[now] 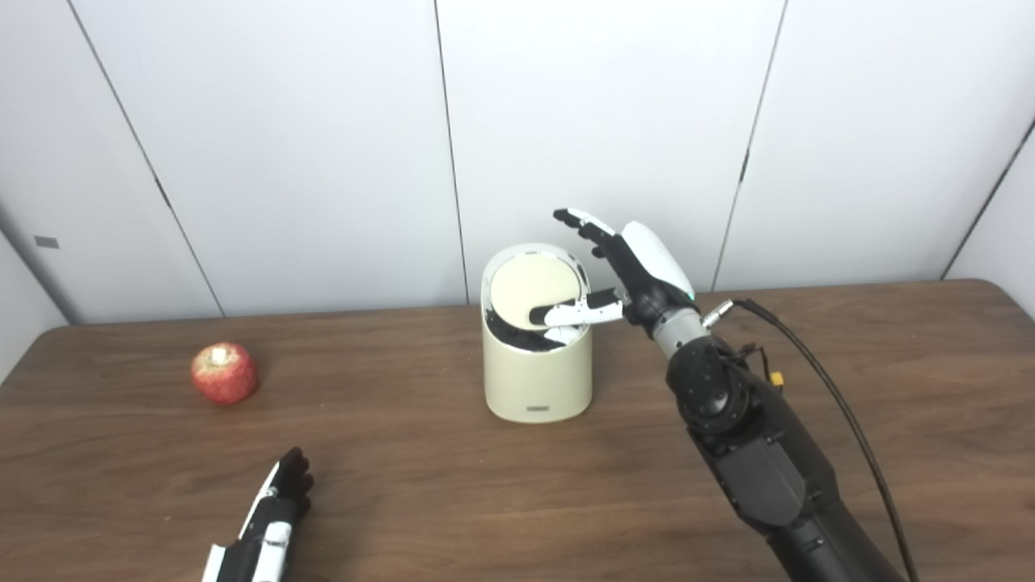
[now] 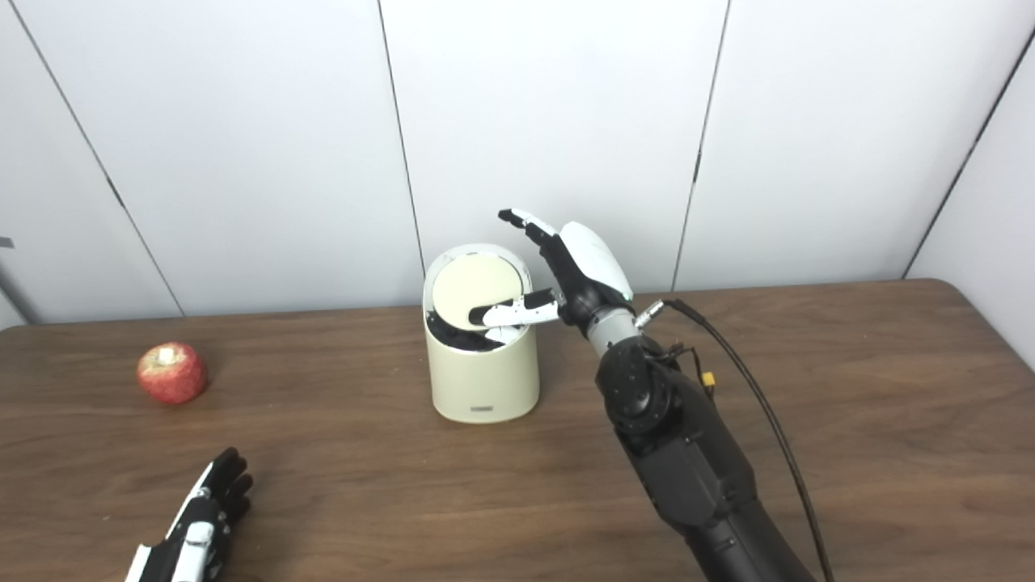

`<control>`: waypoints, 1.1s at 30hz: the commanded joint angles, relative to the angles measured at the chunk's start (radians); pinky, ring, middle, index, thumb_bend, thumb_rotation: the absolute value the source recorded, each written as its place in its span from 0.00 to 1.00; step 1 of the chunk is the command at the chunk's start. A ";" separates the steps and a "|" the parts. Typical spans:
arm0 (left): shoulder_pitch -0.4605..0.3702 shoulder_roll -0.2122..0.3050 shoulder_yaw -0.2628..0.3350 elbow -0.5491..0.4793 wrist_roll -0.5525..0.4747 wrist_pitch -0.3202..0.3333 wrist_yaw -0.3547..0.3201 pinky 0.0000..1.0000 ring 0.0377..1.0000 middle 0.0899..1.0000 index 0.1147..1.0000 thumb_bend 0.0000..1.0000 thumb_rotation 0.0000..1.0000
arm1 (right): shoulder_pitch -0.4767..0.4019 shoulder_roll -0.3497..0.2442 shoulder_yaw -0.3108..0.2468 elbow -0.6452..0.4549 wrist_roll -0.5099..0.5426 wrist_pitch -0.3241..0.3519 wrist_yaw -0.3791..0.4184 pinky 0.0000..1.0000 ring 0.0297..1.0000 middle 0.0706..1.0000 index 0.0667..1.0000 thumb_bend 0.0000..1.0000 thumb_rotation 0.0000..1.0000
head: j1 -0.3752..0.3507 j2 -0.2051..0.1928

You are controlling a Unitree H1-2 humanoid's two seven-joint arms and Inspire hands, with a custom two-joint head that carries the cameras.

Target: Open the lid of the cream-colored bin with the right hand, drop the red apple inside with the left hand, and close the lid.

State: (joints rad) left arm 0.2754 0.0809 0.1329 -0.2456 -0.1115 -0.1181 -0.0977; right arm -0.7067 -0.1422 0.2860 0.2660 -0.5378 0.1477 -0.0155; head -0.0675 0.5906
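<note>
The cream-colored bin (image 1: 538, 380) stands on the brown table, centre. Its round lid (image 1: 534, 289) is shut, and the dark rim shows at the front of the lid. My right hand (image 1: 627, 275) is raised at the bin's right side, open, with its thumb laid across the lower edge of the lid and its fingers pointing up and left above the rim. The red apple (image 1: 225, 373) sits on the table far to the left of the bin. My left hand (image 1: 273, 509) lies low near the front edge, below the apple, fingers stretched out, holding nothing.
White wall panels stand right behind the table's back edge. A black cable (image 1: 817, 372) runs from my right wrist down along the forearm. Bare wood table (image 1: 404, 485) lies between the apple, my left hand and the bin.
</note>
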 commanded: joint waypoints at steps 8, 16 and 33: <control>0.134 -0.012 -0.016 -0.050 -0.015 -0.011 -0.005 0.97 0.96 0.96 0.98 0.39 0.88 | -0.047 -0.019 0.022 -0.026 -0.052 -0.021 -0.012 0.82 0.88 0.89 0.87 0.95 0.11 | 0.003 0.007; 0.133 -0.010 -0.017 -0.056 -0.012 0.004 -0.004 0.97 0.96 0.96 0.97 0.41 0.86 | -0.025 0.013 -0.045 -0.064 0.043 -0.014 -0.004 0.74 0.85 0.88 0.86 0.77 0.43 | 0.005 0.011; 0.133 -0.010 -0.018 -0.063 -0.004 0.023 0.000 0.96 0.95 0.95 0.96 0.39 0.91 | 0.190 0.026 -0.154 -0.323 0.244 0.082 0.101 0.83 0.88 0.89 0.88 0.52 0.88 | 0.009 0.012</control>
State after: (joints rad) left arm 0.2770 0.0798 0.1283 -0.2620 -0.1184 -0.0868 -0.0960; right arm -0.5011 -0.1055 0.1530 0.0016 -0.3107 0.2357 0.0860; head -0.0568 0.6013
